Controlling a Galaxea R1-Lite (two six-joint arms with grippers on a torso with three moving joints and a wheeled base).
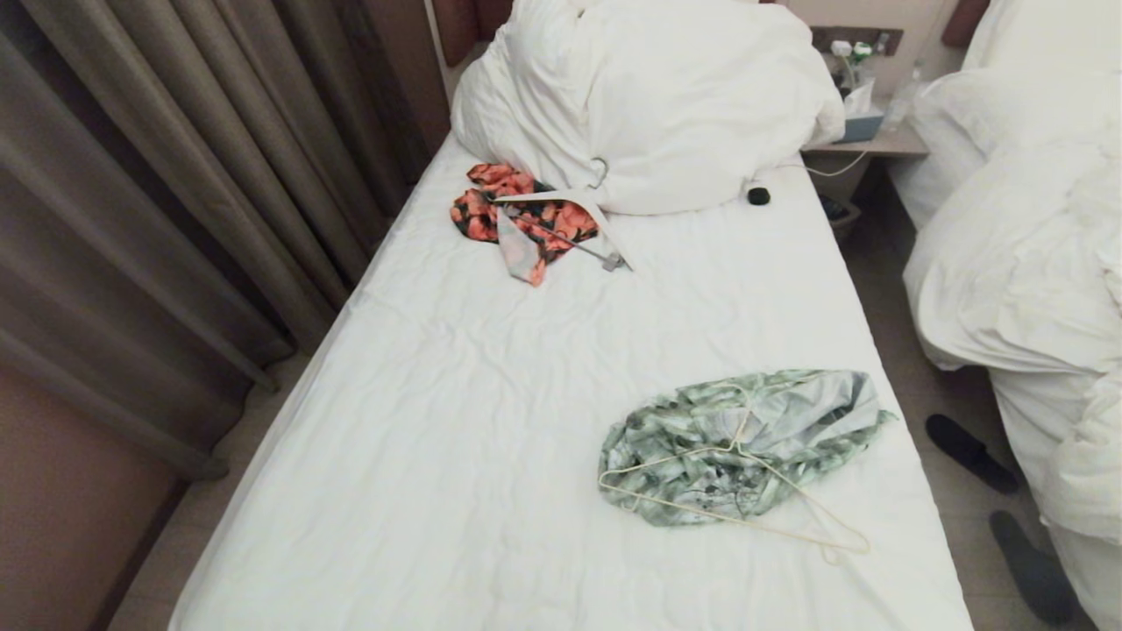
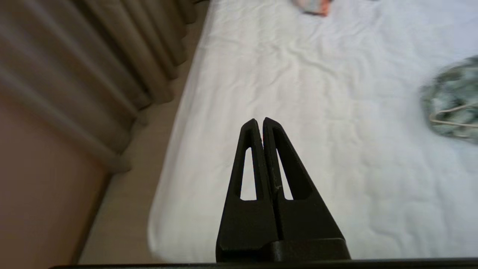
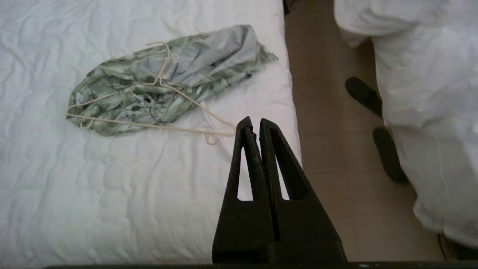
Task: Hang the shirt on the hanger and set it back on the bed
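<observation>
At lower right of the head view, the shirt (image 1: 745, 443) lies crumpled on the bed (image 1: 491, 421), the hanger (image 1: 701, 508) resting loose on top, seemingly not threaded. Left claw (image 2: 260, 120) and right claw (image 3: 255, 120) are clenched, empty, apart from both. Everything's left to do.

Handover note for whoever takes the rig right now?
Left gripper: shut, empty, above the curtain-side edge of the bed.
Right gripper: shut, empty, above the bed's other edge, close to the hanger.
Shirt: crumpled heap on the sheet, near the right edge in the head view.
Hanger lies on top of the shirt, one end poking out onto the sheet; not threaded through the shirt.
Done: nothing visible.
Left: hang the shirt on the hanger, lay it back on the bed.
</observation>
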